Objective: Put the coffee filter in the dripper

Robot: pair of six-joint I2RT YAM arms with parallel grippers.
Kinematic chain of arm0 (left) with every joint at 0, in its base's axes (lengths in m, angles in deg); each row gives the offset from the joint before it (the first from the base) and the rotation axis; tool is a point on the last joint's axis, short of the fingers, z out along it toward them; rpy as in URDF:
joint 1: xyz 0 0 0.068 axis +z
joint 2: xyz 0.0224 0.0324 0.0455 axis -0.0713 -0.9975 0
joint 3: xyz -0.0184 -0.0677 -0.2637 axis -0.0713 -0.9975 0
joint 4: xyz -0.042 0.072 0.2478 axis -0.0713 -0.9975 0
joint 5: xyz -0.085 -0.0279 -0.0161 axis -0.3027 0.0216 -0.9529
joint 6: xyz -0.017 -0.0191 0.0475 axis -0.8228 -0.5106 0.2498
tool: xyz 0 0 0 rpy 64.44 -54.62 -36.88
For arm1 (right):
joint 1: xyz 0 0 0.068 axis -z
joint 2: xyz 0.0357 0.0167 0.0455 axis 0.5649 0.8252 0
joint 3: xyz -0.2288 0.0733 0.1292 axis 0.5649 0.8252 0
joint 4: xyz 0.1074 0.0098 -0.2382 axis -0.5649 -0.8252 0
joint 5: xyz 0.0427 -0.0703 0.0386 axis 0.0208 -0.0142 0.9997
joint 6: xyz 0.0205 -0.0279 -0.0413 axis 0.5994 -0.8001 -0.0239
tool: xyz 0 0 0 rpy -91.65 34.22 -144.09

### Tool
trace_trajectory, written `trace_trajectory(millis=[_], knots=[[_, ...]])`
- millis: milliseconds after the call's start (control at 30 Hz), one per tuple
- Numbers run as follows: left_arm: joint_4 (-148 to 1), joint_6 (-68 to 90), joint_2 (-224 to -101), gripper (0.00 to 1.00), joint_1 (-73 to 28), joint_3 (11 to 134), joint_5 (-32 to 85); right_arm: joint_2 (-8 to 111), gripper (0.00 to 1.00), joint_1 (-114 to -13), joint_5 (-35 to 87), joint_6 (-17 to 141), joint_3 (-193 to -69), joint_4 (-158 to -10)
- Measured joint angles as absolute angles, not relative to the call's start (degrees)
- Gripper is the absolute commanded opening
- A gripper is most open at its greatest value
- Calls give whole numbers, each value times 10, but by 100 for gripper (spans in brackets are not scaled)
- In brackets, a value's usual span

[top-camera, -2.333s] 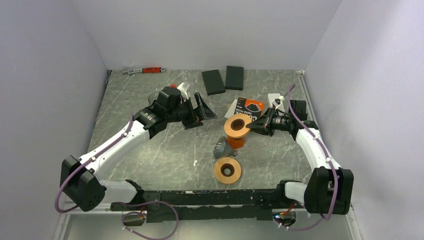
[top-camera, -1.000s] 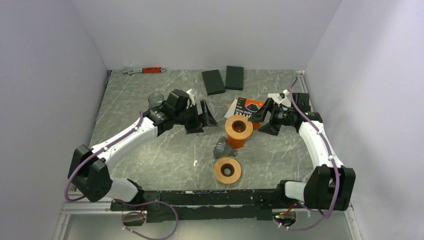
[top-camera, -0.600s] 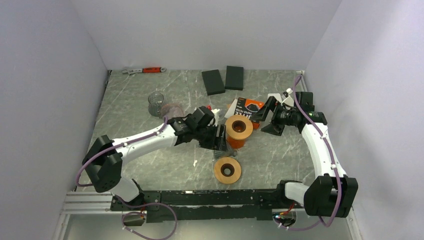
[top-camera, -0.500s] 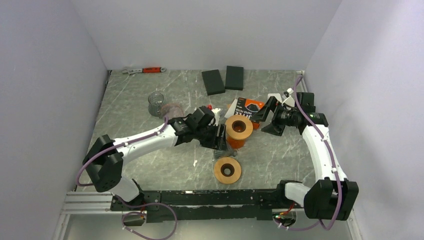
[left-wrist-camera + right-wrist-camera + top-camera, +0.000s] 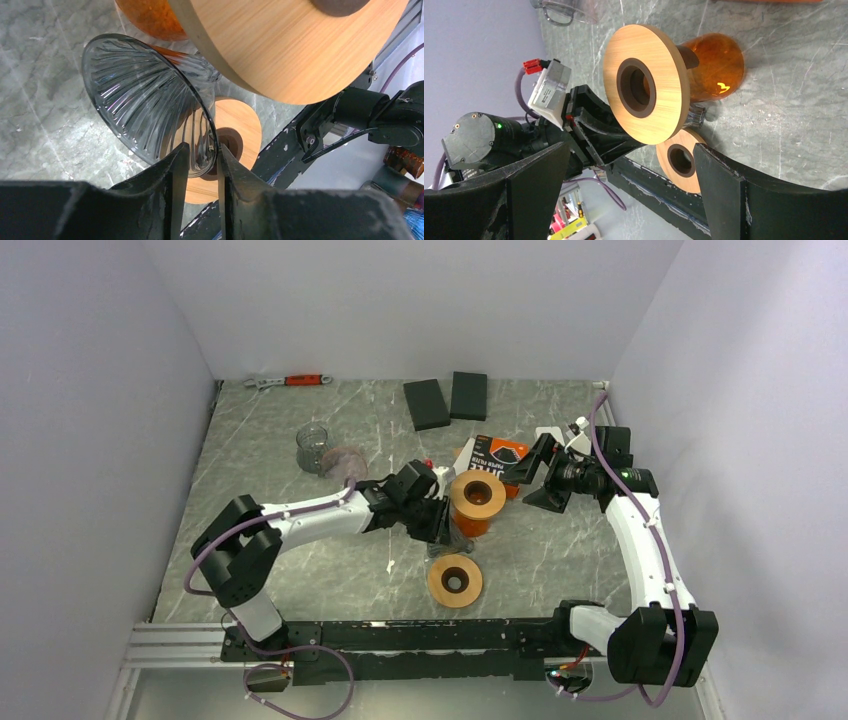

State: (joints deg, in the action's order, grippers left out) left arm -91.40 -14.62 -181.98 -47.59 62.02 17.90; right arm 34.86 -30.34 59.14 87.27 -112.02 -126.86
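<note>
A grey marbled worktop (image 5: 300, 440) carries the clutter; at its far left edge lies a wrench (image 5: 290, 381) with an orange-red handle; two dark rectangular blocks (image 5: 446, 399) lie side by side near the far edge, just apart; a clear glass cup (image 5: 313, 446) stands left of centre, with a pale pinkish rounded object (image 5: 343, 460) touching it on the near right; plain lilac-grey walls (image 5: 420, 300) enclose three sides.

Left arm: stretched rightward, left gripper (image 5: 200, 157) fingers nearly together. Right arm: raised, right gripper (image 5: 624, 170) jaws spread wide.
</note>
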Motion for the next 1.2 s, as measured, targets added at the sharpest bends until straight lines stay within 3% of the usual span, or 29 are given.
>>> trace_trajectory(millis=[100,333,667,967,1200], knots=[[-907,-146,-1828,26,-476,620,173,349,99,-303,592,873,-1120,-1269],[-894,-144,-1830,0,-476,623,164,349,98,-303,593,875,-1120,-1269],[-947,-144,-1799,0,-476,627,207,357,98,-303,593,877,-1123,-1269],[-1090,-114,-1683,0,-470,623,312,381,98,-303,598,864,-1155,-1289],[-1202,24,-1625,0,-463,728,384,399,98,-303,605,854,-1210,-1313]])
